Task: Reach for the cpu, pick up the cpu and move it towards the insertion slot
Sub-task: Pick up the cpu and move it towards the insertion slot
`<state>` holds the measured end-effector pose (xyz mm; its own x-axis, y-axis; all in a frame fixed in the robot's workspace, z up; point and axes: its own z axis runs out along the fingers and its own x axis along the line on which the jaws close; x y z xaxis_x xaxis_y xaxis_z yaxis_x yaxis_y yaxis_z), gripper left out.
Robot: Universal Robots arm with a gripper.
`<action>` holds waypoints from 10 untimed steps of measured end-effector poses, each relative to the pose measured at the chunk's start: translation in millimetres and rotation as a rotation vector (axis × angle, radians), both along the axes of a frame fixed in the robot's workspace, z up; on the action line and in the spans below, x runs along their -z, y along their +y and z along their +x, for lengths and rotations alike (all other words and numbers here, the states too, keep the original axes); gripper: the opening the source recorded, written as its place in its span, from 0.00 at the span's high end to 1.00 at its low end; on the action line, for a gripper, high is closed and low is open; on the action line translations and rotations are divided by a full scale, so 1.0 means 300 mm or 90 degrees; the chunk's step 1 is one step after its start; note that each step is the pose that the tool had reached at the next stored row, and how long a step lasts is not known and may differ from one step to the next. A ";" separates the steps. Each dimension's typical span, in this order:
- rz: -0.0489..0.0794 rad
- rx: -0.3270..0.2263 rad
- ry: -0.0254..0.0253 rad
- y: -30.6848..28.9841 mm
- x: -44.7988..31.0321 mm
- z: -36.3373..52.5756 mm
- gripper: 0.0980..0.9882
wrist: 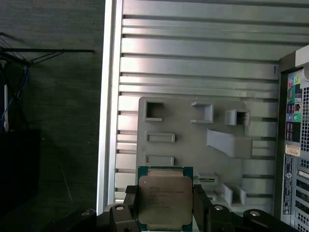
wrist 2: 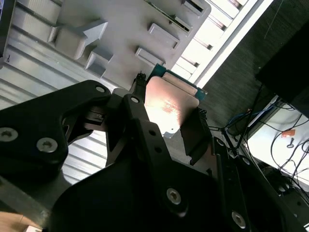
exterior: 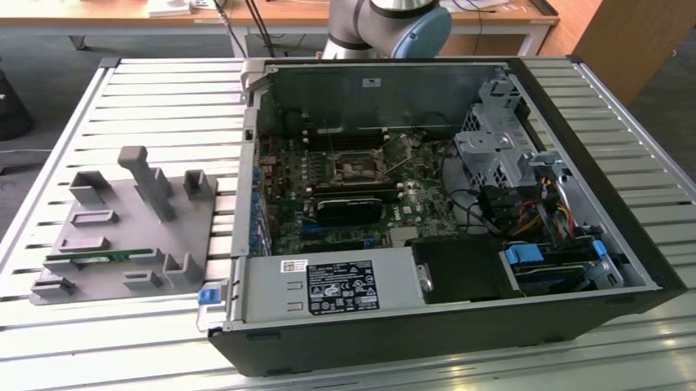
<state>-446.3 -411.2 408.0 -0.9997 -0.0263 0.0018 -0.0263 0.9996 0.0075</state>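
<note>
Gripper clamped on the cpu by two opposite edges, above one edge of the grey tray on the slatted table. Slot lies mid-board inside the case, well apart from the tray.

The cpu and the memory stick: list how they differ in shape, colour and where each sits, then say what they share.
Shape: the cpu is square; the memory stick is long and narrow. Colour: the cpu has a silver top; the memory stick is green. Place: the cpu is clamped in the gripper; the memory stick lies on the grey tray. Both are flat.
</note>
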 end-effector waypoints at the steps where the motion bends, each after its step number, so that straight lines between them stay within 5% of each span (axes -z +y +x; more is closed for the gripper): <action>1: 0.000 0.000 0.0000 0.000 -0.005 0.001 0.51; 10: 0.000 0.000 0.0000 0.000 -0.005 0.100 0.51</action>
<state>-416.3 -411.3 409.6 -0.9997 -0.0262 0.0018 -0.0262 0.9996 0.0075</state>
